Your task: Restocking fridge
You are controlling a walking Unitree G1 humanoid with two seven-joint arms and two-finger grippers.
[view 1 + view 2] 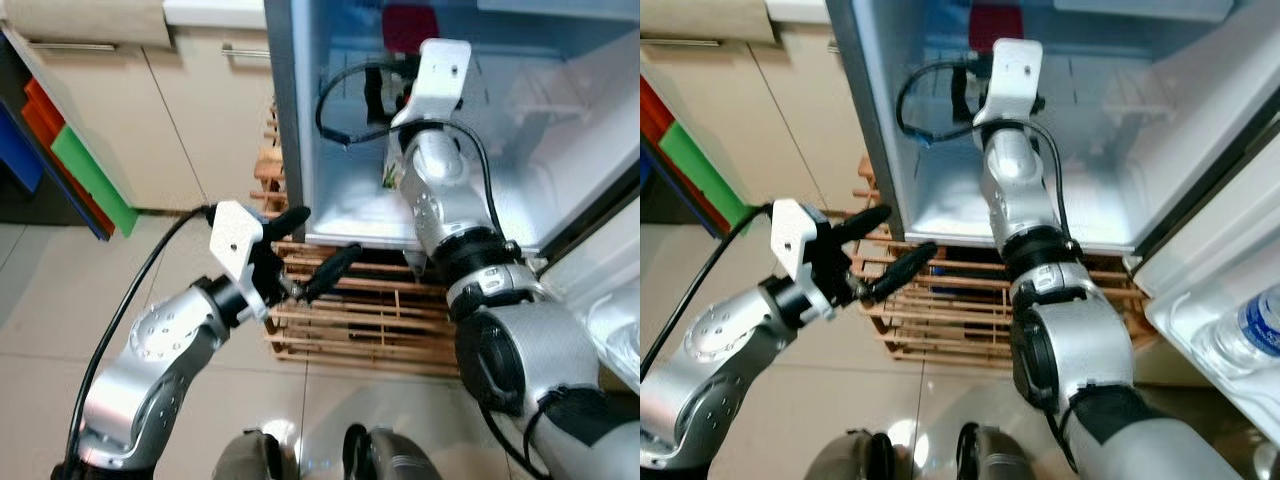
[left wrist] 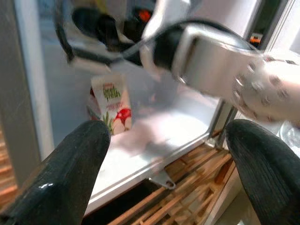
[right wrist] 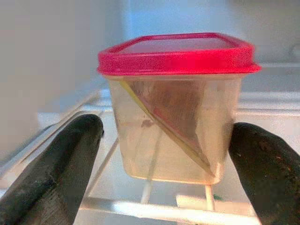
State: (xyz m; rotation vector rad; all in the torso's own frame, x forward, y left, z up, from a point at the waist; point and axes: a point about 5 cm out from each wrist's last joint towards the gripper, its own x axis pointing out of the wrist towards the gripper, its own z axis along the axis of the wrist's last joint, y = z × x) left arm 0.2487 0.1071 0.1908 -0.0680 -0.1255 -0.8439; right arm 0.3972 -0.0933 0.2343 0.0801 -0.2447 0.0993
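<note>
A clear tub with a red lid [image 3: 176, 108] stands on a wire shelf inside the open fridge [image 1: 290, 120]. My right arm reaches deep into the fridge. My right gripper [image 3: 166, 133] is open, with one black finger on each side of the tub, close to its walls. The tub's red lid [image 1: 405, 25] peeks out above the wrist. A white carton with red and green print [image 2: 115, 105] stands on the fridge floor. My left gripper [image 1: 325, 233] hangs open and empty, low in front of the fridge.
The fridge stands on a wooden slatted pallet [image 1: 360, 310]. Its open door at the right holds a water bottle [image 1: 1250, 335]. Beige cabinets [image 1: 190, 120] and coloured panels [image 1: 90, 175] are to the left. Tiled floor lies below.
</note>
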